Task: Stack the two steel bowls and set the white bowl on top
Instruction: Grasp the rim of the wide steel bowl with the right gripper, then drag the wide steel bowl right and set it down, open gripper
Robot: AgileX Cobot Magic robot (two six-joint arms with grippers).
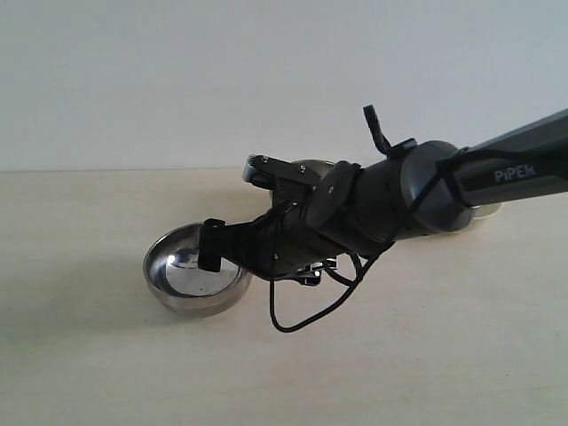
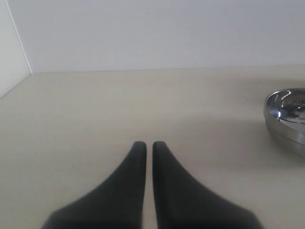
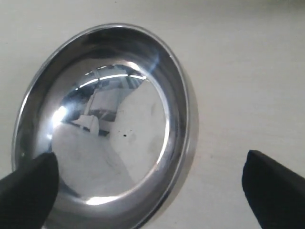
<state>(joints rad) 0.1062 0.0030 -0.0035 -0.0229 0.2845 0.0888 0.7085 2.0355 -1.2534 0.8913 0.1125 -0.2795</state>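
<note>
Steel bowl (image 3: 109,129), rim between wide-apart right fingers (image 3: 28,191)

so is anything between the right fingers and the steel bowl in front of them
Nothing visible is. The right gripper is open right at the steel bowl: one of its fingers sits over the bowl's inside, the other beyond the rim, over the table.

Right arm (image 1: 426,191) is stretching across mid-frame from the right, its spread gripper (image 3: 148,162) straddling the rim of the front steel bowl (image 1: 191,282) and screening the rear steel bowl (image 1: 309,165) and white bowl (image 1: 489,211). Bare table (image 1: 399,364) is lying clear along the lower frame and far left.
</note>
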